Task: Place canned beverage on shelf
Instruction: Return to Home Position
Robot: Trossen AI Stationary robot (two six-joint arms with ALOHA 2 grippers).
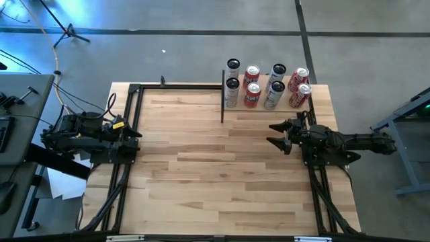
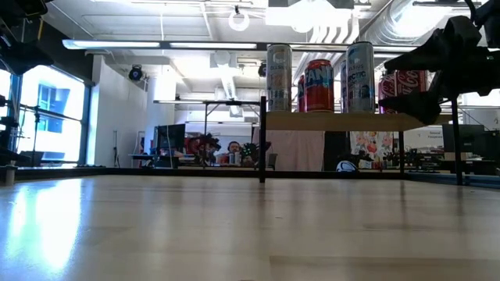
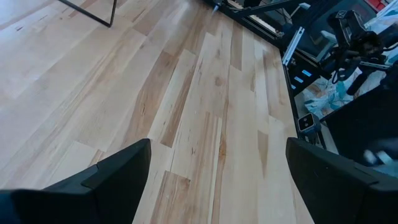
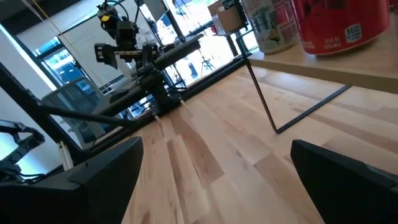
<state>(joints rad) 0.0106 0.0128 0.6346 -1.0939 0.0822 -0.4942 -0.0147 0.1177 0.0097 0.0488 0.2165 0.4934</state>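
Note:
The shelf [image 1: 285, 108] stands at the table's far right; its pale board [image 2: 336, 121] rests on thin black uprights. Several cans stand upright on it, some red [image 2: 319, 86] and some silver-white [image 2: 279, 76]. My right gripper [image 1: 275, 133] hovers open just in front of the shelf, toward the table's near side, pointing level toward the table's left, and nothing is between its fingers [image 4: 214, 180]. A red can [image 4: 336, 25] on the shelf shows close by in its wrist view. My left gripper [image 1: 138, 134] waits open at the table's left edge, above bare wood [image 3: 217, 180].
Black metal frame rails [image 1: 124, 168] run along the table's left, right and far edges. The middle of the plank tabletop [image 1: 215, 154] is bare wood. The left arm [image 4: 143, 62] shows across the table in the right wrist view.

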